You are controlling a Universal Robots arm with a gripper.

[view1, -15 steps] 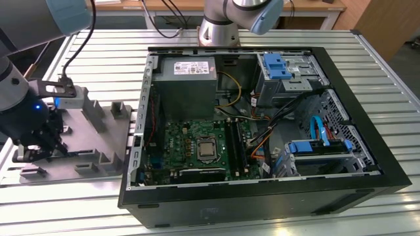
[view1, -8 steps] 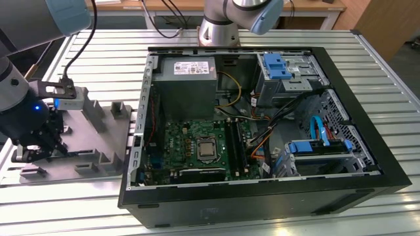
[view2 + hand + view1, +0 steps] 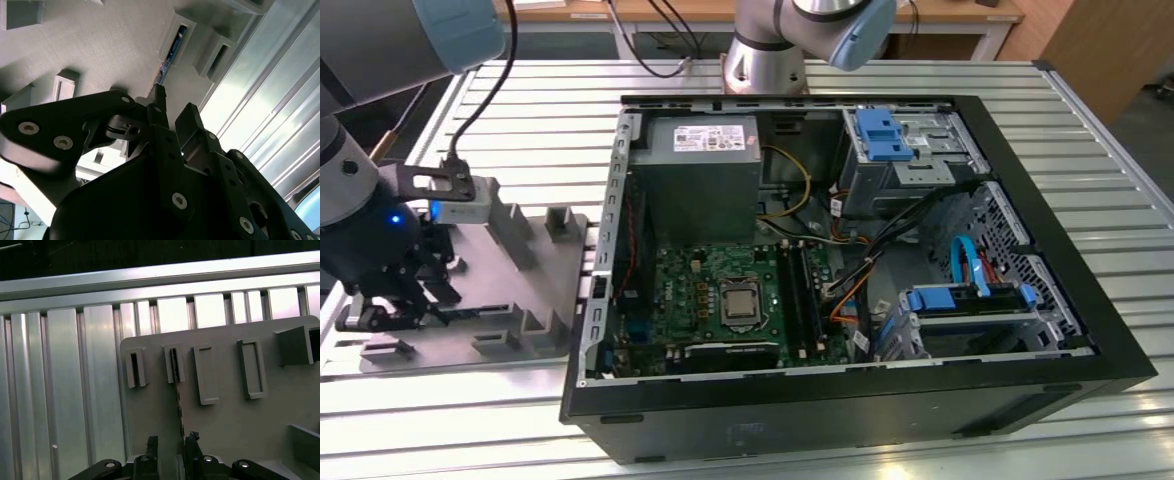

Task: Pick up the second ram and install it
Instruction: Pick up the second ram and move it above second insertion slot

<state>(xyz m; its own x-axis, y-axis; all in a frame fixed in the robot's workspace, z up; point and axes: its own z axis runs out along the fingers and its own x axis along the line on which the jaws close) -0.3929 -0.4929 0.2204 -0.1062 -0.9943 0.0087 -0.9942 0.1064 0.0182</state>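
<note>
The second ram (image 3: 177,400) stands on edge in a slot of the grey holder plate (image 3: 225,440). Its near end lies between the spread fingers of the gripper (image 3: 172,444), closer to one finger and not clamped.

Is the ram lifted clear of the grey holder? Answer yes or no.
No: in the first wrist view the ram stands on edge in the holder plate's slot.

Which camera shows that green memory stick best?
First wrist view: most of the thin green memory stick shows, edge-on in the grey holder plate. Second wrist view shows part; exterior view, too small to tell.
</note>
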